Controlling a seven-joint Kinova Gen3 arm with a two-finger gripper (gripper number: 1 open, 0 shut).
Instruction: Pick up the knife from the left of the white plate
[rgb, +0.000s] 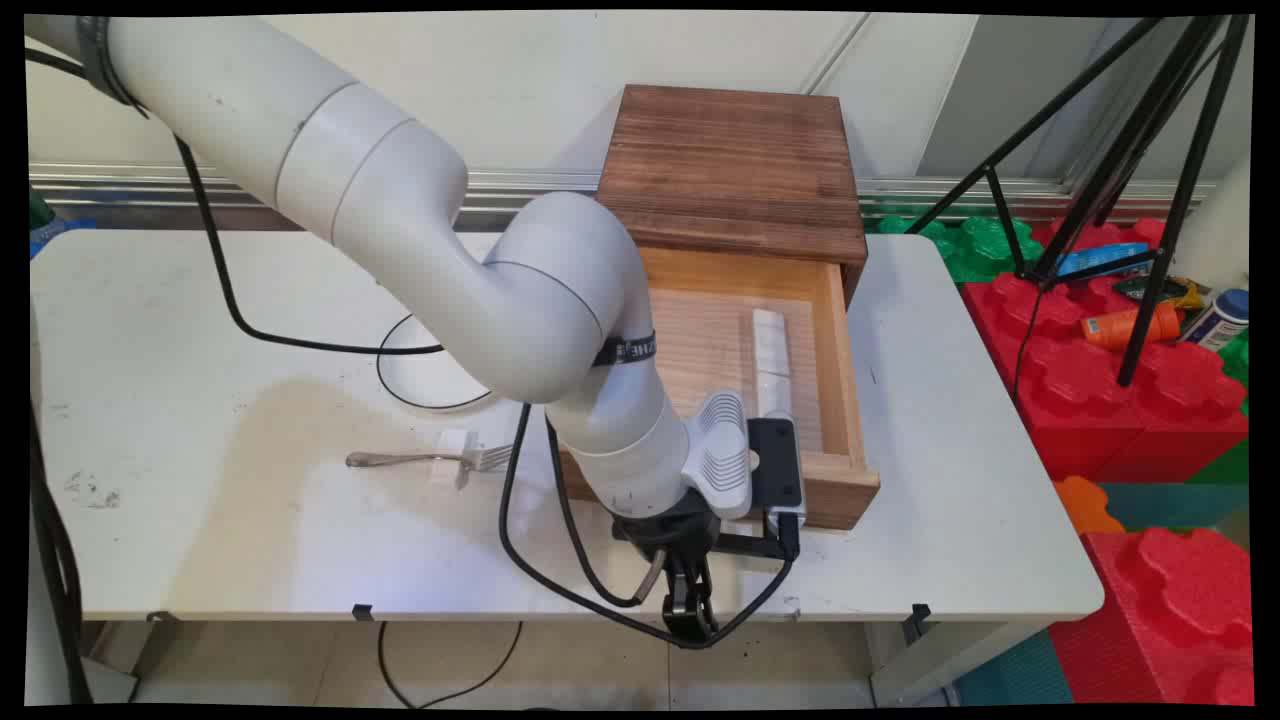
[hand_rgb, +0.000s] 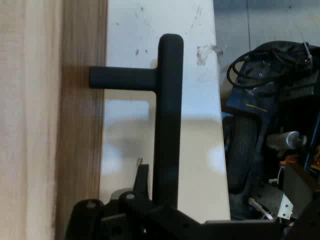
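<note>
Claw (rgb: 692, 610) grips black drawer handle (hand_rgb: 167, 120), its fingertips hidden.

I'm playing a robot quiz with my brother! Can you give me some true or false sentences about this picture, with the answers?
1. The wooden drawer is pulled open. True.
2. A fork lies on the white table. True.
3. The gripper is at the black drawer handle. True.
4. The fork is inside the drawer. False: it lies on the table, to the picture's left of the drawer.
5. The drawer is empty. False: a white blocky thing lies inside.
</note>
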